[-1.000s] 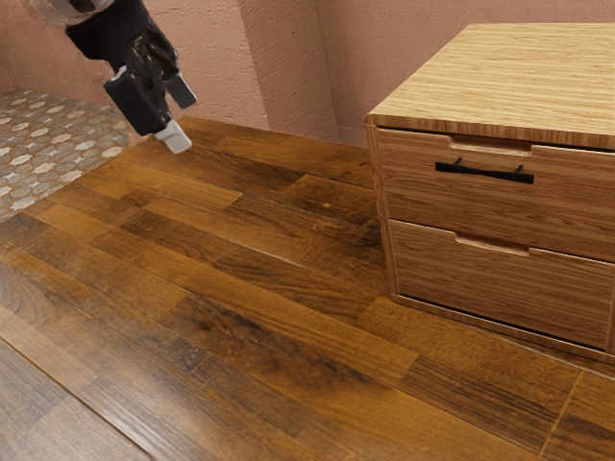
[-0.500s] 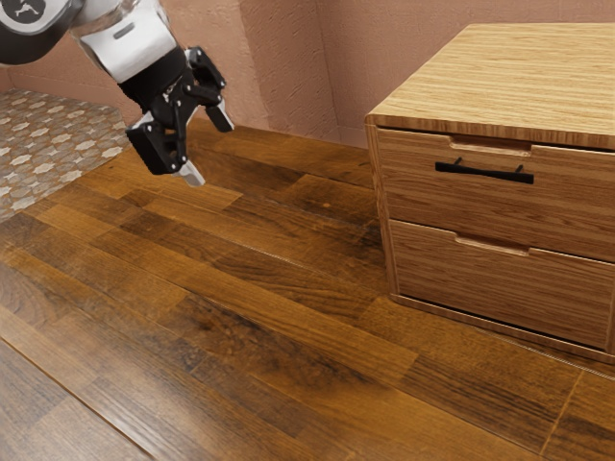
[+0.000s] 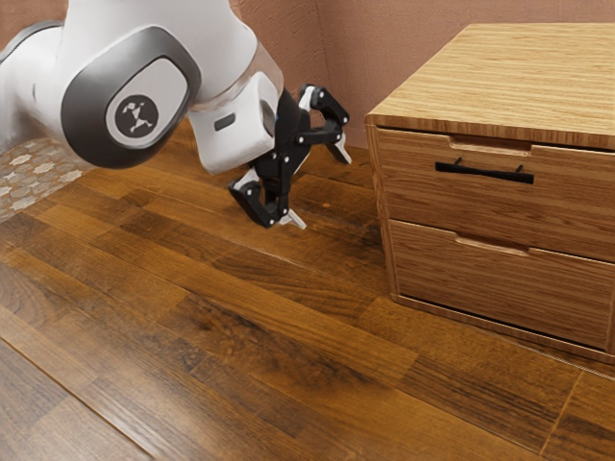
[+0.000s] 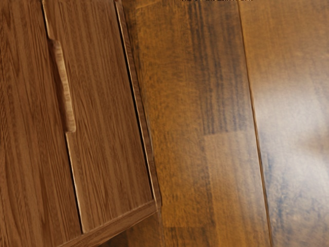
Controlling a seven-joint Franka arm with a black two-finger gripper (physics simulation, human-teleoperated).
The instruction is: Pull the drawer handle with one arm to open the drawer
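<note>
A light wooden cabinet (image 3: pixel 509 77) stands at the exterior view's right, with two drawers that both sit flush. The top drawer (image 3: pixel 500 197) carries a thin black bar handle (image 3: pixel 483 172). The lower drawer (image 3: pixel 500 283) has only a cut-out notch at its upper edge. My black gripper (image 3: pixel 319 185) hangs open with nothing in it, above the floor to the left of the cabinet's front corner, well short of the handle. Its fingers point toward the cabinet. In the wrist view the lower drawer front (image 4: pixel 108 128) and its notch (image 4: pixel 62 85) appear beside floor planks.
Dark wooden floor planks (image 3: pixel 240 317) spread in front of the cabinet. A pink plaster wall (image 3: pixel 384 48) runs behind, and a patterned tile patch (image 3: pixel 38 144) lies at the far left. My bulky white arm (image 3: pixel 144 86) crosses the upper left.
My arm has swung from the upper left down and to the right, bringing the open gripper much closer to the cabinet front. The drawers have not moved.
</note>
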